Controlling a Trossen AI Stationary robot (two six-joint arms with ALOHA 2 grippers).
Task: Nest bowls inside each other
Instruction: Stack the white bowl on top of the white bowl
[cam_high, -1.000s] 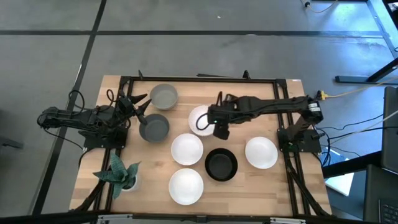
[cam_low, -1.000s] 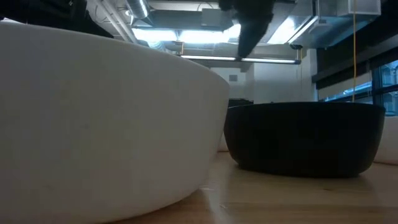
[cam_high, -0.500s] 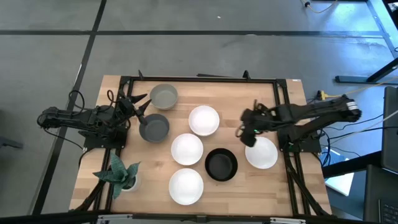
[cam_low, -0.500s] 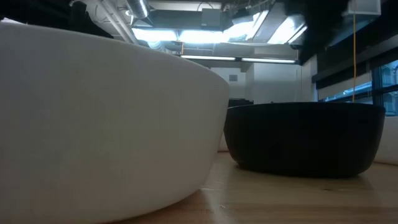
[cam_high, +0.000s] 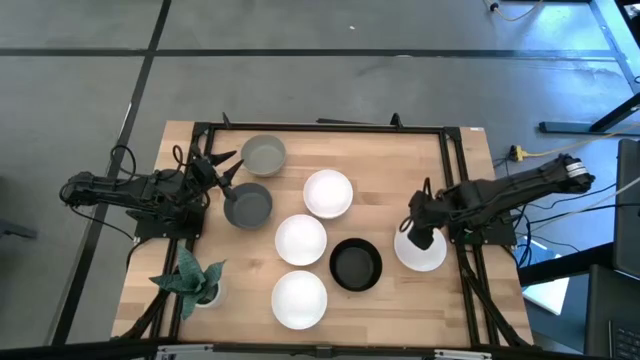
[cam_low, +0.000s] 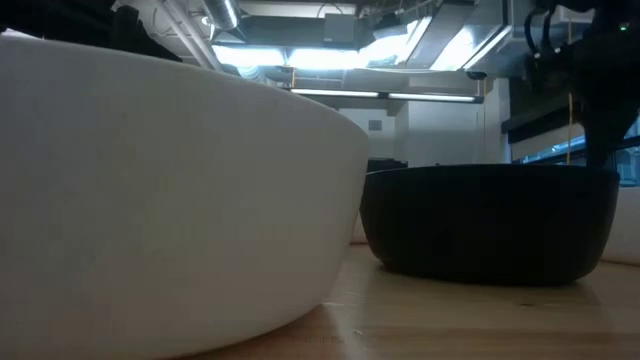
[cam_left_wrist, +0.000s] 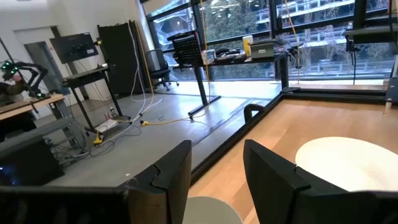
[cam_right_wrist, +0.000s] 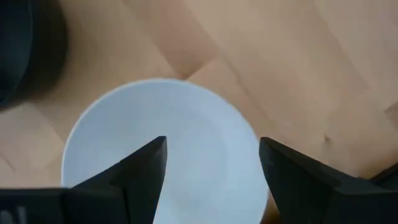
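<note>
Overhead, the right gripper (cam_high: 419, 238) hangs above the white bowl (cam_high: 421, 247) at the table's 3 o'clock edge, fingers spread wide over its open mouth, nothing between them. Its wrist camera looks straight down into that bowl, rim unbroken, with the black bowl (cam_high: 355, 265) just beside it toward the table's middle, the two close but apart. Three more white bowls sit separately around the centre: one at 12 o'clock from the black bowl (cam_high: 328, 193), one at 10 o'clock (cam_high: 301, 239), one at 8 o'clock (cam_high: 299, 299). Two grey bowls stand at the table's 10 o'clock corner, the lighter (cam_high: 263, 154) just beyond the darker (cam_high: 248, 204). The left gripper (cam_high: 222, 166) waits beside them, jaws parted and empty. A small potted plant (cam_high: 195, 279) occupies the 7 o'clock corner of the wooden table (cam_high: 400, 160).
</note>
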